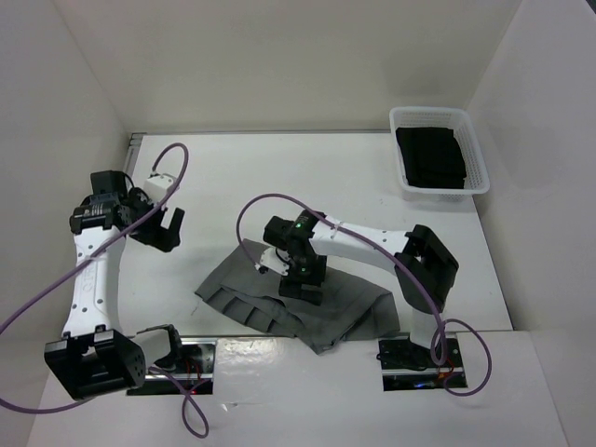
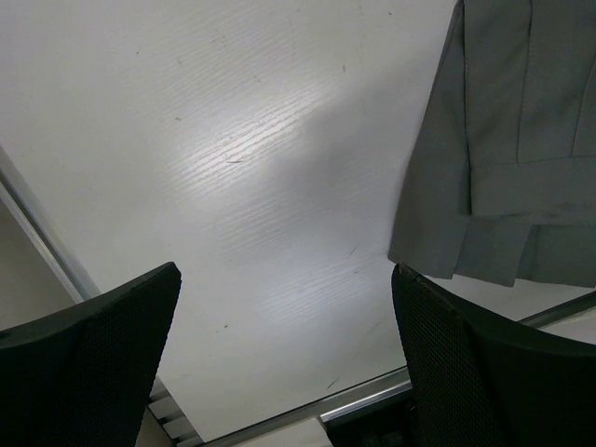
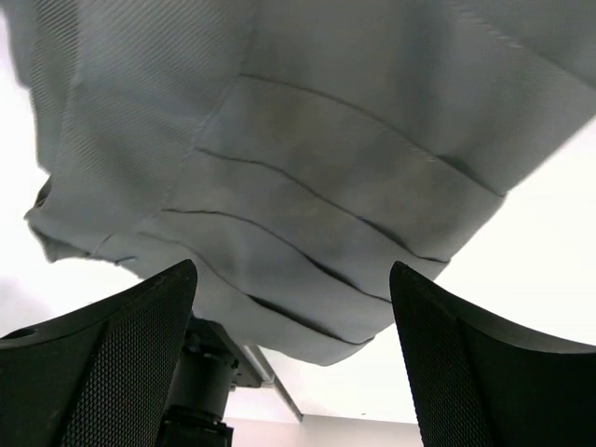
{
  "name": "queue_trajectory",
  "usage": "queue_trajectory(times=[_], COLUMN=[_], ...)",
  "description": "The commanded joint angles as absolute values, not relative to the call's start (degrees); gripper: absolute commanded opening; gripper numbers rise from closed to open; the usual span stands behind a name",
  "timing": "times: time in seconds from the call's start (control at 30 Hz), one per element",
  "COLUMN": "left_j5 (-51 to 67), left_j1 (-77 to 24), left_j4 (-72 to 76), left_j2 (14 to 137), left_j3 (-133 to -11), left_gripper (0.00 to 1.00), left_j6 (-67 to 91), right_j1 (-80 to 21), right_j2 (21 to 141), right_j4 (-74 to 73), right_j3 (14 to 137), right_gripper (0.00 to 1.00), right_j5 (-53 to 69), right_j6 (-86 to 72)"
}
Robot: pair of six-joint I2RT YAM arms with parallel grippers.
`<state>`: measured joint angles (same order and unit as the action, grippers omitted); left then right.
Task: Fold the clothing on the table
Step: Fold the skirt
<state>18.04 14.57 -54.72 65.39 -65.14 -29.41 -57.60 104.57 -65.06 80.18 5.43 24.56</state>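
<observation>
Clothing (image 1: 247,303) (a mid-grey pleated skirt) lay partly folded on the white table (image 1: 279,177), close to the near edge and between the two arm bases. The right gripper (image 1: 300,284) hung directly over the skirt's middle with its fingers spread wide and nothing between them; in the right wrist view the pleats (image 3: 326,158) filled the space beyond the open fingers (image 3: 121,354). The left gripper (image 1: 166,228) sat well to the left of the skirt, over bare tabletop, also spread wide and holding nothing. From the left wrist view only the skirt's edge (image 2: 503,140) showed at the right. A white lattice basket (image 1: 402,172) with a black garment (image 1: 430,156) stood at the far right corner.
</observation>
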Motion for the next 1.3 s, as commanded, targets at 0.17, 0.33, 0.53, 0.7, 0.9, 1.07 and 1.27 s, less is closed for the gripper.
queue_trajectory(times=[0.17,0.33,0.53,0.7,0.9,1.07,1.27], left_j5=[17.5,17.49,16.27,15.73,15.73,16.26,16.79], left_j1=[17.31,21.53,23.38,23.99,25.14,25.14,25.14], left_j4=[-51.42,-50.28,-49.75,-49.22,-48.7,-48.16,-47.64], left_j2=[68.28,71.19,71.72,72.25,74.7,76.55,79.54], left_j3=[-66.71,-67.76,-68.38,-68.91,-69.96,-70.58,-72.33], left_gripper=[1.0,1.0,1.0,1.0,1.0,1.0,1.0], left_j6=[-25.14,-23.82,-24.35,-24.87,-24.87,-24.87,-24.35], right_j1=[-57.57,-57.57,-56.96,-52.84,-48.7,-47.37,-47.37], right_j2=[108.1,112.92,117.94,120.84,122.7,125.15,127.09], right_j4=[-68.55,-64.26,-56.88,-52.92,-47.56,-42.56,-37.1], right_j3=[78.75,77.09,74.54,78.48,85.33,90.78,95.71], right_gripper=[0.9,0.9,0.91,0.91,0.91,0.91,0.91], right_j5=[10.11,9.58,4.75,-0.34,-11.86,-16.86,-18.19], right_j6=[27.6,28.12,28.13,28.13,30.84,33.74,36.82])
